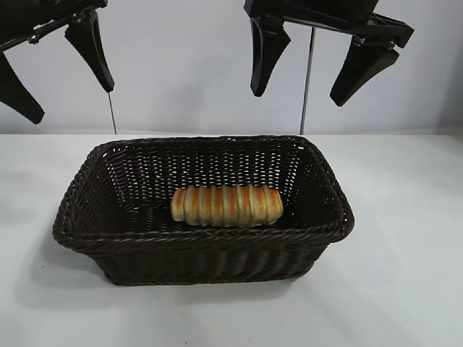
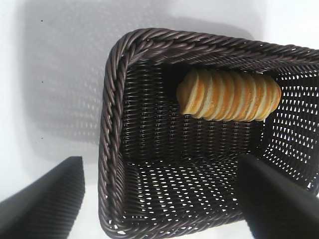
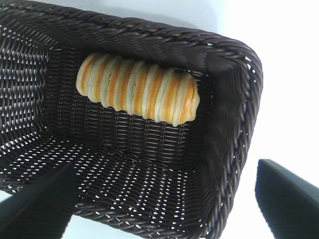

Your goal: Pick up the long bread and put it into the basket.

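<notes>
Nearest the exterior camera sits the basket (image 1: 202,242), dark brown wicker with a braided rim, resting on the white table (image 1: 405,275). Long bread (image 1: 226,205) lies on its side on the basket floor, close against the far long wall and toward the right half. Left gripper (image 1: 61,69) hangs above the basket's left end, jaws spread wide, holding nothing. Right gripper (image 1: 318,69) hangs above the right end, jaws likewise wide apart and empty. Both stand well clear of the bread.
</notes>
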